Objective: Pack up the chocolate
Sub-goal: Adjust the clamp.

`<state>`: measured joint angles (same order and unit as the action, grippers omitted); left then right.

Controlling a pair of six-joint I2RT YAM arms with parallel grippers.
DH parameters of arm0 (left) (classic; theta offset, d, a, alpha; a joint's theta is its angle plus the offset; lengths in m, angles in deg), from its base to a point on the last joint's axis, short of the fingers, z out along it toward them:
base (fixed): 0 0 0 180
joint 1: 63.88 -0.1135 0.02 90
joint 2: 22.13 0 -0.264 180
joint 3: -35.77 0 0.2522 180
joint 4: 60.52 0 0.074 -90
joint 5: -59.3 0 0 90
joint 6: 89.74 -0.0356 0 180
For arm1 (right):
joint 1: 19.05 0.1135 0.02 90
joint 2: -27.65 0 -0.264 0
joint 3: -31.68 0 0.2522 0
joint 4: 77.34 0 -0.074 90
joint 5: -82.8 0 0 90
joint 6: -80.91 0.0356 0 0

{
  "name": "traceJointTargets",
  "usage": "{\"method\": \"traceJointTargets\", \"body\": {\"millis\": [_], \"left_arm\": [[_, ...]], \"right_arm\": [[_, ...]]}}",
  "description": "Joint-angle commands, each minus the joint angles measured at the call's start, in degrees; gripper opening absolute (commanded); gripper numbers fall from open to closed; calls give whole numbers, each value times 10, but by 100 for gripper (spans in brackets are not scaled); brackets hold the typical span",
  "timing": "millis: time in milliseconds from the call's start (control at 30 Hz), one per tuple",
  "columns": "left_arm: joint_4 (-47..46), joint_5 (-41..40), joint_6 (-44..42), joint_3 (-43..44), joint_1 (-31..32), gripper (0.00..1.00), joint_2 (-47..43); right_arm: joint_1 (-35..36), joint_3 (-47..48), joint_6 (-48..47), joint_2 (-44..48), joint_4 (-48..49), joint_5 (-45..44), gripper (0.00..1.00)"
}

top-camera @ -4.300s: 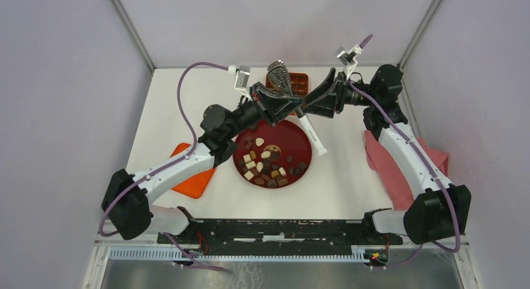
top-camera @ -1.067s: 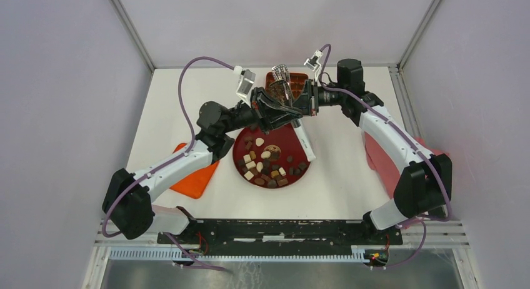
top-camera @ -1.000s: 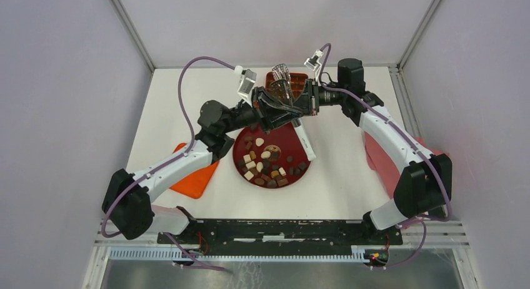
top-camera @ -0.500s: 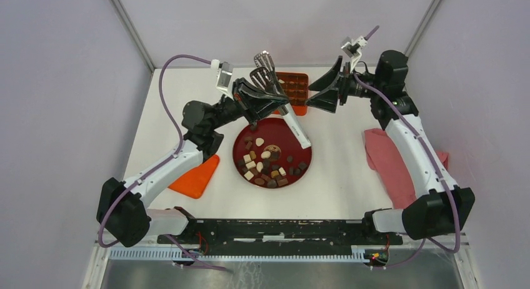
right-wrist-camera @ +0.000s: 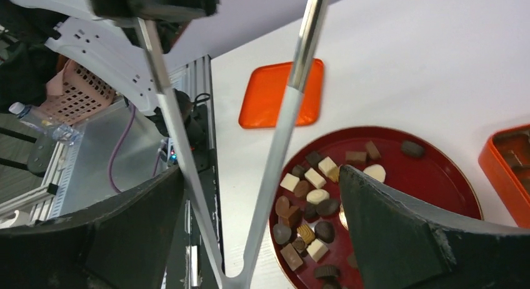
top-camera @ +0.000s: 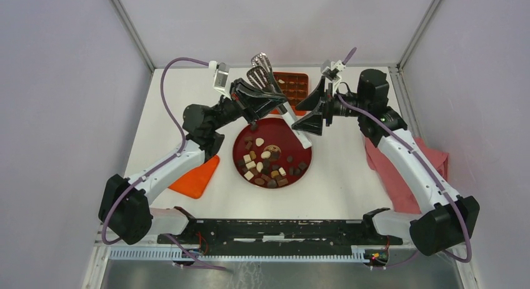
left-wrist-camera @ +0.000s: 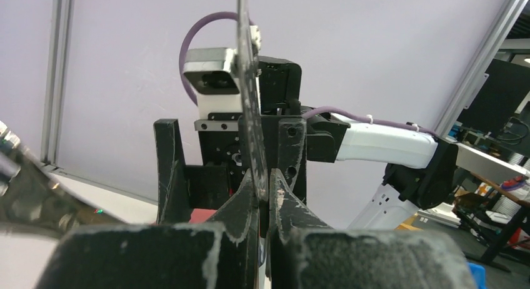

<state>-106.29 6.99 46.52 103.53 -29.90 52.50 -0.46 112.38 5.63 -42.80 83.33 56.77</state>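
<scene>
1. From overhead: the left gripper (top-camera: 275, 102) is clamping a pair of tongs (top-camera: 265, 75) partway along their length. The right gripper (top-camera: 306, 119) is standing wide open and holding nothing, with its 2 fingers flanking the tongs' white hinge end. The tongs' long axis is running from far-left to near-right. The slotted heads are pointing toward the back wall, and the hinge end is hanging over the right side of the red plate (top-camera: 281, 136). The chocolate (top-camera: 267, 162) is lying loose on that plate, on the robot's side of both grippers and about equally near to each. The orange box (top-camera: 294, 86) is sitting just beyond the plate. The white table (top-camera: 350, 176) is showing bare surface on both sides of the plate, with an orange lid (top-camera: 195, 179) lying to the left and a pink cloth (top-camera: 400, 170) to the right.

2. From the left wrist: the 2 fingers are pressing shut on a thin metal arm of the tongs, seen edge-on and rising straight up. The right arm's open fingers are facing them from just behind. No chocolate is showing here.

3. From the right wrist: the fingers are spreading apart with both tong arms passing between them and converging toward the hinge at the bottom edge. The chocolate is lying below and to the right, on the plate. The coming move is likely turning on this: the heads are pointing away from the chocolate, so the tongs probably need re-gripping or turning first.
</scene>
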Motion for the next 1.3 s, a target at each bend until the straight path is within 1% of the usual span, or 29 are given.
{"method": "traceJointTargets", "body": {"millis": [0,100,200,300,367,433,500,567,700,867,1000,1067,1167,1267], "left_arm": [[-66,-24,29,23,-2,2,-2],[-92,-23,42,23,-1,2,3],[-137,-23,75,25,-2,2,20],[-172,-28,95,20,-2,2,34],[-185,-29,102,17,0,2,40],[-192,-31,107,12,2,2,45],[-194,-33,107,4,5,2,46],[-196,-37,106,-7,6,2,45],[-198,-44,105,-16,5,2,45],[-216,-48,122,-12,5,2,60],[-237,-50,137,-12,5,2,72],[-238,-51,139,-14,5,2,73],[-233,-53,137,-16,5,2,73],[-228,-53,137,-15,5,2,75]], "right_arm": [[2,-2,-28,-10,-26,-61,98],[20,-35,18,-14,31,-31,98],[42,-58,87,-20,124,11,98],[59,-59,128,-24,172,17,98],[60,-60,161,-25,222,11,98],[60,-59,215,-30,283,12,95],[60,-54,266,-39,341,19,90],[60,-47,295,-46,373,25,85],[65,-39,316,-53,399,33,79],[85,-32,321,-60,418,41,80],[89,-22,323,-65,418,40,79],[89,-16,320,-68,415,38,76],[89,-6,298,-71,385,35,72],[89,-7,294,-72,379,35,61]]}}
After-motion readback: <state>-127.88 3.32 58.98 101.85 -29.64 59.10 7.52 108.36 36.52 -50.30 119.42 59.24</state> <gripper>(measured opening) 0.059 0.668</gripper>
